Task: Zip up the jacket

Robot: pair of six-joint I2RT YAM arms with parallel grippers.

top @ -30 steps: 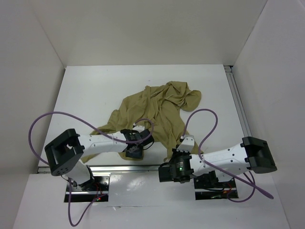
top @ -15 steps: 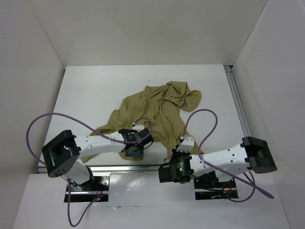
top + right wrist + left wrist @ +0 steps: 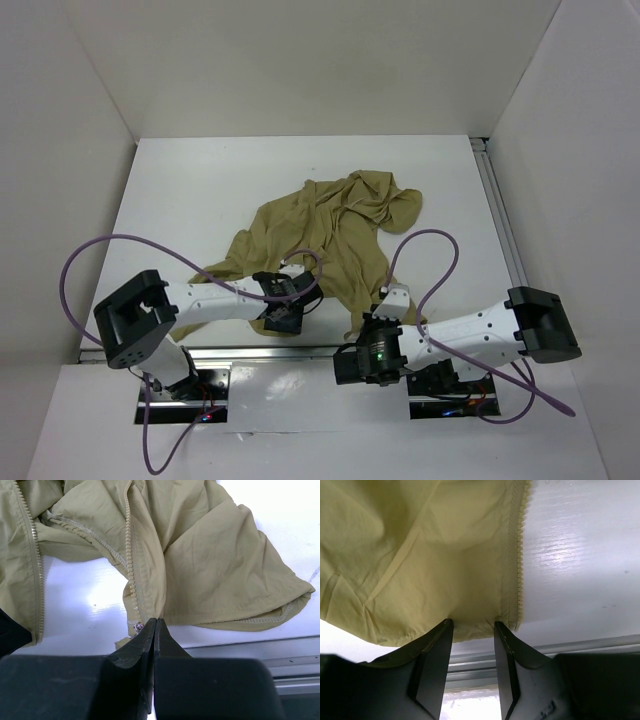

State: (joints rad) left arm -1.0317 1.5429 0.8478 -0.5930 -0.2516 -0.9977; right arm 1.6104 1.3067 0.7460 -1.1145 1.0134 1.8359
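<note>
Khaki jacket (image 3: 330, 225) lies crumpled on the worktop (image 3: 200, 190). At its 7 o'clock hem the left pincer (image 3: 472, 624) stands half apart astride the edge. At 5 o'clock the right pincer (image 3: 154, 621) is pinched tight on the zipper (image 3: 131, 555) end.

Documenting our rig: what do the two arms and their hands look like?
White links, black joints and a looping purple cable on left arm and right arm alike; green light on the right wrist. Black tapered fingers on left hand and right hand.
</note>
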